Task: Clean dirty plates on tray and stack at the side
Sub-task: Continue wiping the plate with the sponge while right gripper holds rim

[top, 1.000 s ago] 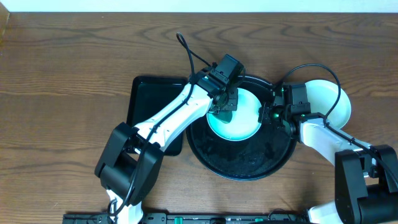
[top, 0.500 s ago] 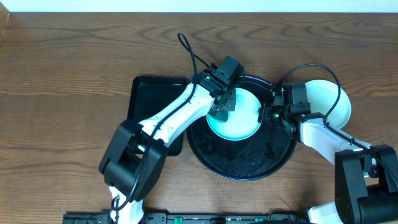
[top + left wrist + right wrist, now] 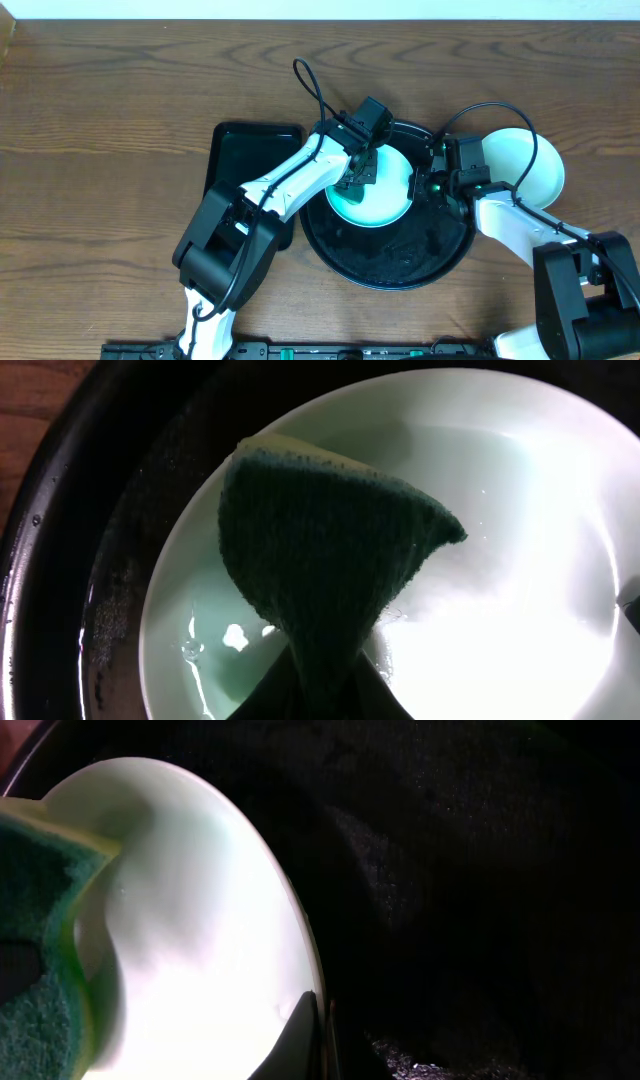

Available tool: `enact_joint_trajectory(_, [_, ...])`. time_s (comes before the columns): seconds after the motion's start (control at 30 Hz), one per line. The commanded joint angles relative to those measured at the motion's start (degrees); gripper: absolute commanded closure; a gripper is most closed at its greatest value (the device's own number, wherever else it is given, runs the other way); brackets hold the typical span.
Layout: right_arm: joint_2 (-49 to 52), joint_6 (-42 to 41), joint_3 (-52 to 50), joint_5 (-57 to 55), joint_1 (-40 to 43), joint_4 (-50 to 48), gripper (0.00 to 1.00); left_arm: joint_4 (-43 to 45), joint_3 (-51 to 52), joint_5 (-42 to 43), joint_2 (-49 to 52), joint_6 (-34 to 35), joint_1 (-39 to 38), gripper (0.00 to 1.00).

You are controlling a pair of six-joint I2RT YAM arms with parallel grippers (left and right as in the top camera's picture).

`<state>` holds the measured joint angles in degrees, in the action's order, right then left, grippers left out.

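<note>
L gripper [image 3: 358,172]: pinching green sponge [image 3: 320,560], pressed onto mint plate [image 3: 385,205].
R gripper [image 3: 428,182]: clamped on plate's right rim.
Where: plate inside round tray [image 3: 400,265].
Around: pale plate [image 3: 535,165] on worktop [image 3: 100,150], right of tray; rect. tray [image 3: 240,160] left, partly under L arm.

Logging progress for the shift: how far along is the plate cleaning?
Done: a pale plate sits off the round black tray. In hand: the left tool presses a green sponge on the mint plate, the right tool gripping its rim. Left: finishing and stacking it.
</note>
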<state>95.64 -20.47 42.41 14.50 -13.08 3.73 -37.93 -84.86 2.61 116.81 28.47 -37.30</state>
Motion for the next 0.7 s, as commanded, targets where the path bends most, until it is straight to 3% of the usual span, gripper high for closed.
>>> enact_joint_trajectory(0.0, [0.66,-0.72,-0.22,-0.76,-0.52,-0.13,0.99,-0.15,0.33,-0.98,0.42,-0.76,-0.13,0.88])
enact_joint_trajectory(0.67, [0.66,-0.72,-0.22,-0.76,-0.52,-0.13,0.99,-0.98,0.33,1.14,8.22,-0.74,-0.57,0.88])
